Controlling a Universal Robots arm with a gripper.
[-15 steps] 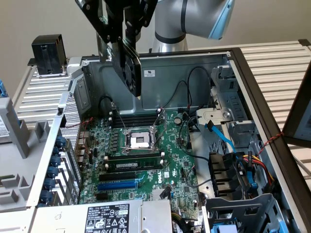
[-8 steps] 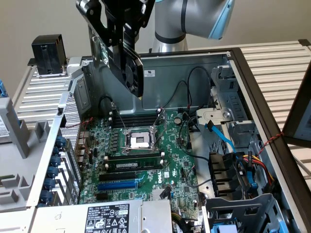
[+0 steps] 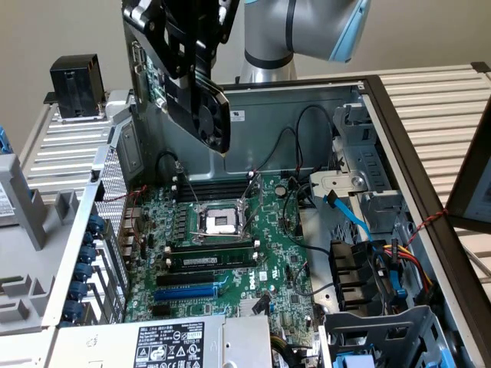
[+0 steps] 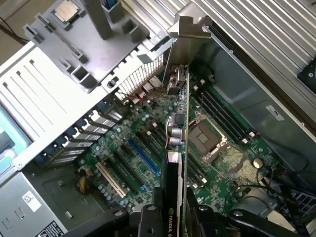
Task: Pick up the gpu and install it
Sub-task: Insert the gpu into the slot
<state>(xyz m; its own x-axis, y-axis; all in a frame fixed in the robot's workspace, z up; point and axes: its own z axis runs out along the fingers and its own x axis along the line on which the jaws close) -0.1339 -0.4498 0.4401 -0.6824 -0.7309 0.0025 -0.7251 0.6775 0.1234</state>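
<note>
Robotics lab or computer-assembly workshop: open computer case (image 3: 261, 138) with bare motherboard (image 3: 276, 253) below jaws, slatted metal bench (image 3: 437, 100) under it, gray parts holder (image 4: 64, 49) beside case, robot arm (image 3: 268, 31) above.

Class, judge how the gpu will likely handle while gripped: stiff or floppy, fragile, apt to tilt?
Probably stiff: the gpu hangs straight from the gripper, with no sag. Likely fragile: its green board edge carries exposed small parts. Possibly end-heavy: the metal bracket sits at one end, so it may tilt in a loose grip.
</note>
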